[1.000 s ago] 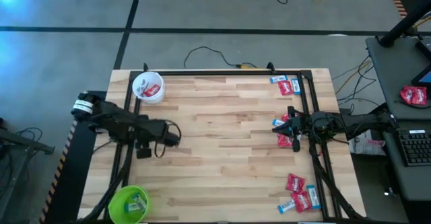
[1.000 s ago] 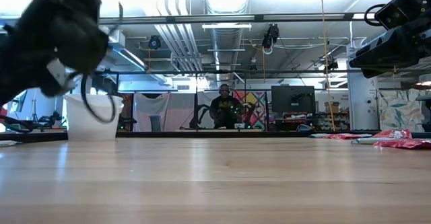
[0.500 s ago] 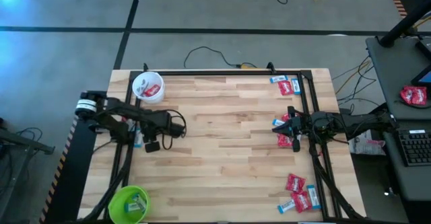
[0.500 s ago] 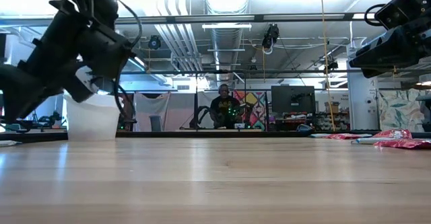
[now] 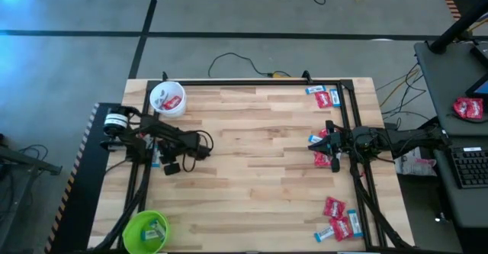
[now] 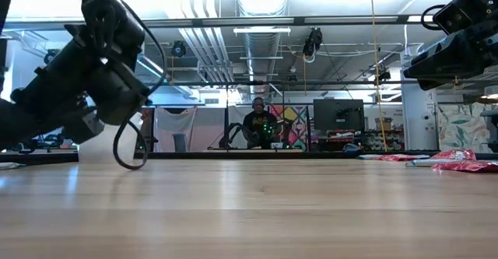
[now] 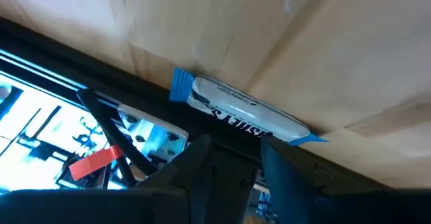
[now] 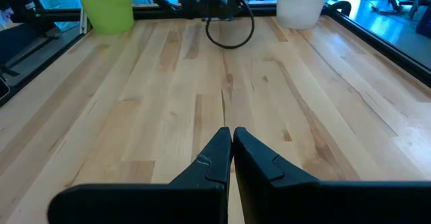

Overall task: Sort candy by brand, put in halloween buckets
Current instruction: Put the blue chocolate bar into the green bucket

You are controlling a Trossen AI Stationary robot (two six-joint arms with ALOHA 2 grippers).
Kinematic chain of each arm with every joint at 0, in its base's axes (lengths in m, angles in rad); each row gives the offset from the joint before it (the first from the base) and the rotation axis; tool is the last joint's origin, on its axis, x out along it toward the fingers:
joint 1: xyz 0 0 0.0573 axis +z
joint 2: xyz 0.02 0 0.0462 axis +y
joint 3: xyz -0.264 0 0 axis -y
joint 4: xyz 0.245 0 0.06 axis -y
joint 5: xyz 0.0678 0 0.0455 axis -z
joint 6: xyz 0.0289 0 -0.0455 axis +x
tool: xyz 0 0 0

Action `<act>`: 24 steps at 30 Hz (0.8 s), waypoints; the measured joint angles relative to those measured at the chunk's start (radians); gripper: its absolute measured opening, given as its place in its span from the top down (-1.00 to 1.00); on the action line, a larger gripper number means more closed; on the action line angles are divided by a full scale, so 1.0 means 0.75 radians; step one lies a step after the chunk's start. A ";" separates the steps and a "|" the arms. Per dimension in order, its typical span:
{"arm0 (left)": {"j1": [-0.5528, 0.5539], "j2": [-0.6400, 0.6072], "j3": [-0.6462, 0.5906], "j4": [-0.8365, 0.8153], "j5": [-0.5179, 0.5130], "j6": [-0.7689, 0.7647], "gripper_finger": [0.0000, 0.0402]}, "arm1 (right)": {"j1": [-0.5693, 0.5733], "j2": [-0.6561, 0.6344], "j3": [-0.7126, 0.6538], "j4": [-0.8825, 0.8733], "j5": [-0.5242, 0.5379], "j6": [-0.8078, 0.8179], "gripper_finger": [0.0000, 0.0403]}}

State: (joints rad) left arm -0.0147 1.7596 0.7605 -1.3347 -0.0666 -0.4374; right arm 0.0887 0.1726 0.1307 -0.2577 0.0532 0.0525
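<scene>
A slim blue and white candy in a glossy crimped wrapper lies at the wooden table's left edge, just ahead of my left gripper, whose fingers stand apart around nothing; its dark print is partly readable as "HERSHEY'S". The round white bucket holds red pieces, the lime green bucket blue ones. My right gripper is closed, empty, by the red candies.
</scene>
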 joint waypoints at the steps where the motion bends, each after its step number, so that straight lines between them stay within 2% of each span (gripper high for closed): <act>1: 0.000 0.016 0.000 0.000 0.000 -0.002 0.43 | 0.000 0.000 0.000 0.001 0.000 0.000 0.95; 7: 0.000 0.084 0.000 0.001 -0.017 -0.037 0.43 | 0.000 0.000 0.001 0.000 -0.001 0.000 0.95; 17: 0.009 0.257 0.015 -0.028 -0.024 -0.349 0.43 | 0.000 0.000 0.000 0.001 -0.001 0.000 0.95; 24: 0.008 0.380 0.046 -0.073 -0.021 -0.297 0.43 | 0.000 0.000 0.000 0.001 -0.001 0.000 0.95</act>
State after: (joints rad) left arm -0.0090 2.0445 0.7952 -1.3898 -0.0823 -0.6604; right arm 0.0887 0.1726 0.1307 -0.2573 0.0528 0.0525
